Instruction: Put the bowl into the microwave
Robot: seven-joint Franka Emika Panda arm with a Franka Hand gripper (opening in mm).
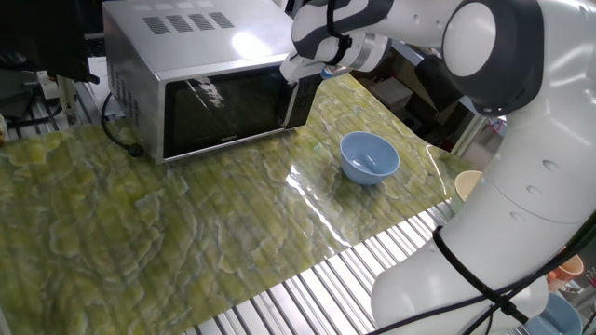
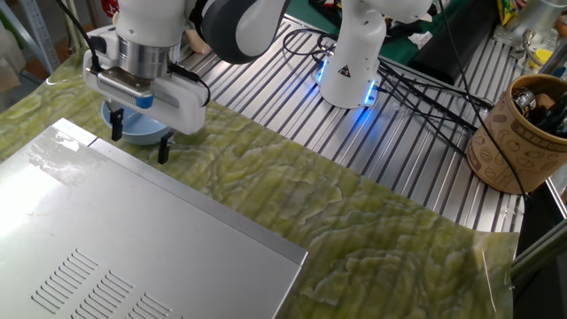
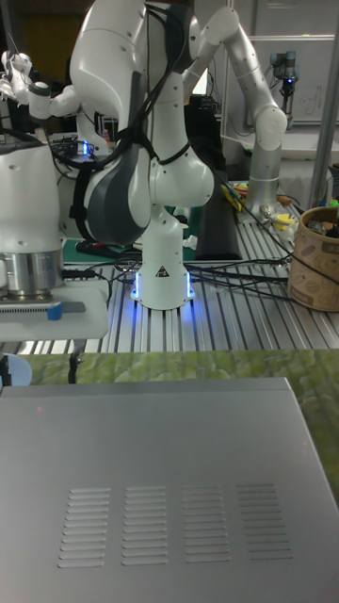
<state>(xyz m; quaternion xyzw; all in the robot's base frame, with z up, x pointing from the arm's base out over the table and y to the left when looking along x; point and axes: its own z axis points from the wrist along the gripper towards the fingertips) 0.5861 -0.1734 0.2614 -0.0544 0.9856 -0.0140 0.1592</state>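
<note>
Upright on the table, the glossy light-blue bowl (image 1: 370,156) faces mouth up, at four o'clock from the microwave (image 1: 200,79). Its inside is paler. Gripper (image 2: 139,147) fingers are spread, grasping nothing.

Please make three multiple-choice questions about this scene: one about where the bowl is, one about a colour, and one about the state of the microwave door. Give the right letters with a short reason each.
1. Where is the bowl?
A. inside the microwave
B. on the green mat in front of the microwave, toward its right
C. on top of the microwave

2. What colour is the bowl?
A. light blue
B. red
C. black

3. What is the state of the microwave door?
A. removed
B. wide open
C. closed

Answers:
1. B: the bowl stands on the mat, apart from the microwave.
2. A: both fixed views show it as light blue.
3. C: the dark glass door lies flush with the front, and the tool hangs open by the upper front corner at the control-strip side, holding nothing.
</note>
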